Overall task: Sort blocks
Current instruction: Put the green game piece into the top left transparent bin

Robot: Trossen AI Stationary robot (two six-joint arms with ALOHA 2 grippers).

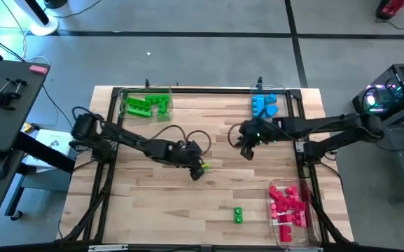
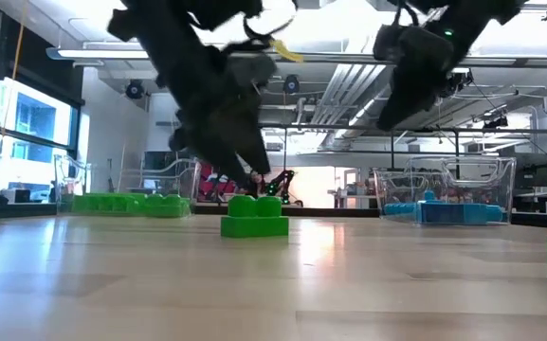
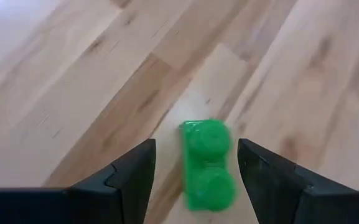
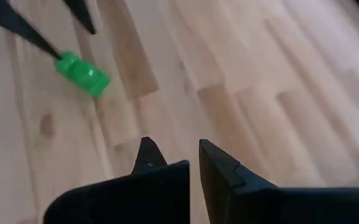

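A bright green two-stud block lies flat on the wooden table, near its middle. My left gripper is open and points down over it, one finger on either side with a gap to each. In the low view this block sits on the table under the left gripper. My right gripper hovers over bare wood right of the middle, its fingers a narrow gap apart, holding nothing. It sees the same block farther off. A second green block lies near the near edge.
Three clear trays stand on the table: green blocks at the far left, blue blocks at the far right, red-pink blocks at the near right. A black frame runs along the table's edges. Bare wood lies between the arms.
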